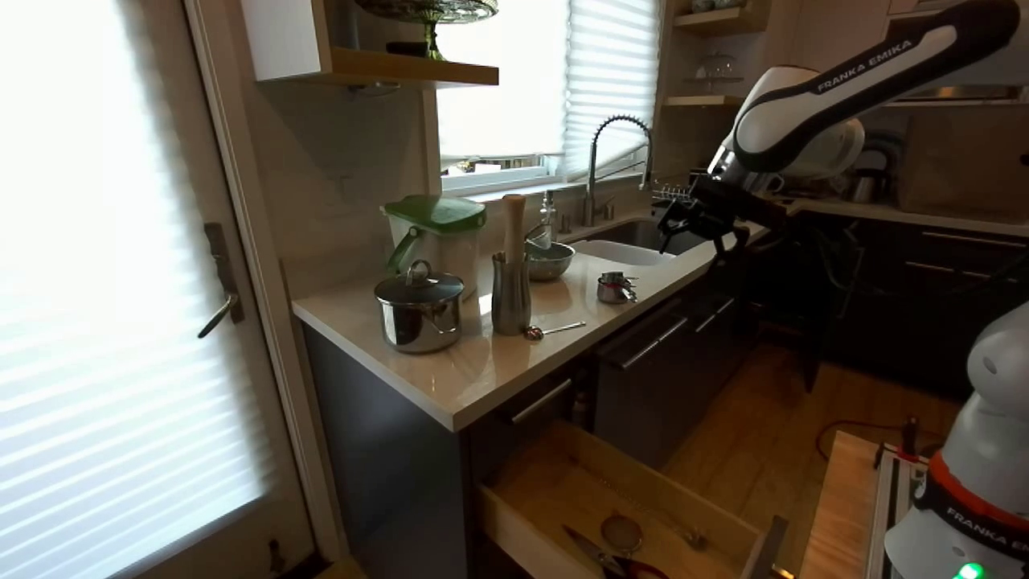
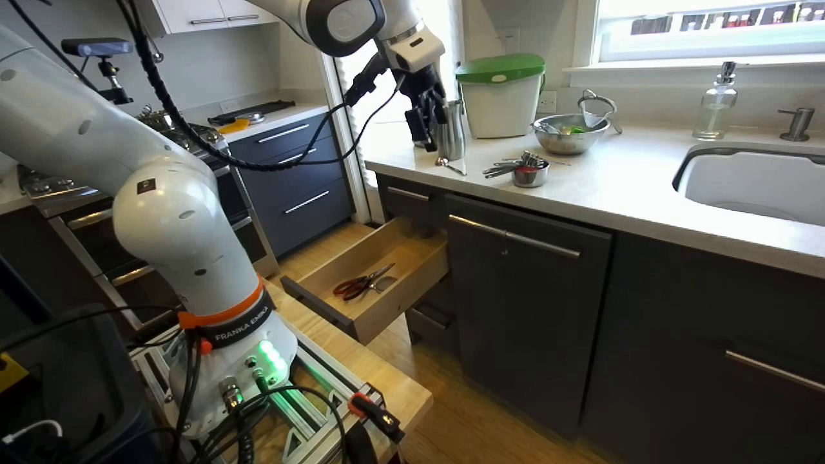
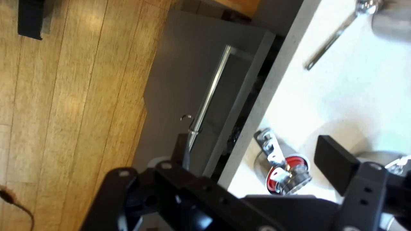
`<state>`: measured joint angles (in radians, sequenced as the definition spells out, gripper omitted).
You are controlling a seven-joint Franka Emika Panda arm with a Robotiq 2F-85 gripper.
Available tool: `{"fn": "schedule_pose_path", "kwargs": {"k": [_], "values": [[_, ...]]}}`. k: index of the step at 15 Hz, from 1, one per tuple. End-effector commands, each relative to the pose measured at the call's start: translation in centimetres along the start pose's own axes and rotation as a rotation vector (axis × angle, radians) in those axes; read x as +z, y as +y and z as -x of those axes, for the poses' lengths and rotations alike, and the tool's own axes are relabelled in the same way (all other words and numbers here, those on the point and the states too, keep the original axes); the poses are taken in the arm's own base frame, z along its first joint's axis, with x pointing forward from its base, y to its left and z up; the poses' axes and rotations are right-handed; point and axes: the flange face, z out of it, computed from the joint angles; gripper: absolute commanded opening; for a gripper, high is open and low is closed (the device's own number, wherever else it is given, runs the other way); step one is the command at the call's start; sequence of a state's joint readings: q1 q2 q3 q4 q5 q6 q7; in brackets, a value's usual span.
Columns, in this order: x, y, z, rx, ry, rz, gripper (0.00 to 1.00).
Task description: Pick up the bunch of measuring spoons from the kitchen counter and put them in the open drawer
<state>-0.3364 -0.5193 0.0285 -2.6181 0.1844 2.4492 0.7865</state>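
The gripper (image 3: 255, 150) is black, the measuring spoons (image 2: 518, 169) silvery.

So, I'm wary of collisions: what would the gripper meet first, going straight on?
Probably the bunch of measuring spoons, or the edge of the kitchen counter beside it; depth is unclear.

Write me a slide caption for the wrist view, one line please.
The open tool, holding nothing, frames the bunch of measuring spoons resting near the edge of the pale kitchen counter.

I see the measuring spoons (image 3: 290, 180) bunched, silvery, handles sticking out to one side, on the pale counter (image 2: 631, 183) near its front edge. The drawer (image 2: 412, 287): pulled open below counter level, light wood inside, dark grey front.
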Motion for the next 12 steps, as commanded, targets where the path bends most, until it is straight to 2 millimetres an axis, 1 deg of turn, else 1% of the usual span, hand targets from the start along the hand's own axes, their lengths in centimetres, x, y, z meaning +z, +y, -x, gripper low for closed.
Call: {"fn": "schedule_pose_path", "kwargs": {"k": [1, 3, 4, 5, 7, 8, 9, 10, 12], "values": [[-0.2, 0.2, -1.0, 0.034, 0.012, 0.002, 1.00], [-0.4, 0.2, -1.7, 0.060, 0.019, 0.003, 1.00], [-0.2, 0.1, -1.8, 0.064, -0.016, -0.003, 1.00], [-0.3, 0.8, -3.0, 0.011, -0.108, 0.038, 1.00], [-0.7, 2.9, -6.0, -0.039, -0.195, 0.059, 1.00], [-1.3, 4.0, -8.0, -0.054, -0.245, 0.068, 1.00], [-1.5, 4.6, -10.1, -0.072, -0.291, 0.078, 1.00], [-1.9, 5.3, -11.6, -0.089, -0.337, 0.097, 1.00], [-1.9, 5.7, -14.9, -0.166, -0.415, 0.099, 1.00]]}}
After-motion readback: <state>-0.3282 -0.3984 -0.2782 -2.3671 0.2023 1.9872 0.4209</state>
